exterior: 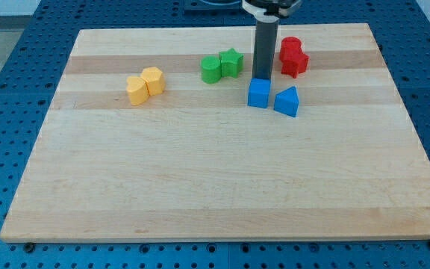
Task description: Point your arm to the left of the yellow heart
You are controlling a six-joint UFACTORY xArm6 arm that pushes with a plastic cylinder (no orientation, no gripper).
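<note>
Sitting at the view's top, right of centre, my tip [263,77] is resting on the counter [200,187], with the dark rod running straight up out of frame. No gripper on this rig, so no open or closed state to report; the rod is just a bare end and is holding nothing. The tip's very end is sitting right behind the blue cube [258,93], either touching its far edge or just beside it; can't tell which. Just to the right of that cube, the blue triangular block [287,101] is lying near it, a small gap showing between them. Two red blocks are sitting just right of the rod: an upper red block [290,48] and a lower red block [295,63], touching each other, shapes hard to make out. Left of the rod, the green star [231,61] and a rounded green block [211,69] are sitting pressed together. Two yellow blocks are sitting well off to the view's left, touching each other: the yellow heart [136,89] looks like the left one, with the yellow hexagon-ish block [153,79] on its right, though the shapes are small and I'm not fully sure which is which. The tip is well apart from both, on their right side, with the green pair lying between.
</note>
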